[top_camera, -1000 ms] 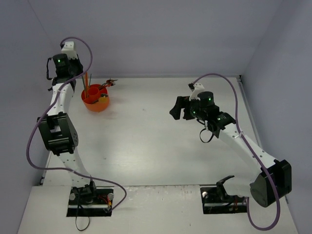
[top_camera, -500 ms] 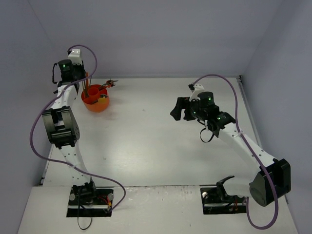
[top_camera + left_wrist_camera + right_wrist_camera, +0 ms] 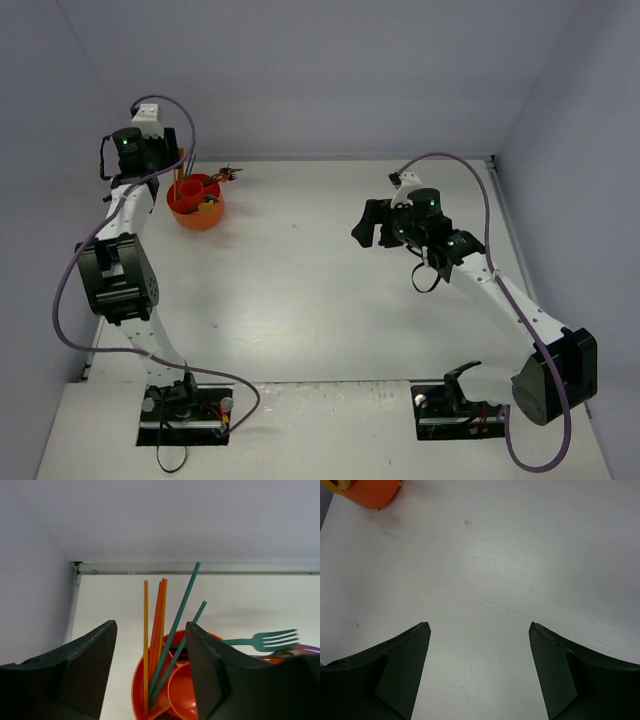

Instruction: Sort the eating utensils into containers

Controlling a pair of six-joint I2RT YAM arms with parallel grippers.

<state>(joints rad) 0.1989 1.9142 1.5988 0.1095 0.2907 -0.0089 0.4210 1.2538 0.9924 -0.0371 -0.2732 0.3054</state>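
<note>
Standing at the far left of the white table (image 3: pixel 330 310), the small round orange-red plastic cup (image 3: pixel 197 207) holds the eating utensils, which rise well above its rim. The left wrist view shows a bundle of slim orange chopsticks (image 3: pixel 159 625) and two teal chopsticks (image 3: pixel 182 605) leaning upright in one compartment, with a teal fork (image 3: pixel 262 640) lying across the rim, its tines pointing right. The remaining utensils in the cup are too crowded to tell apart. The left gripper (image 3: pixel 150 630) hangs just above the near left side of the cup, its jaws spread wide with the chopsticks showing in the gap between them; it grips nothing. The right gripper (image 3: pixel 479 627) hovers over bare table at centre right, well apart from the cup, jaws likewise spread wide and empty. In the right wrist view the cup appears only as an orange edge at the far left corner.
</note>
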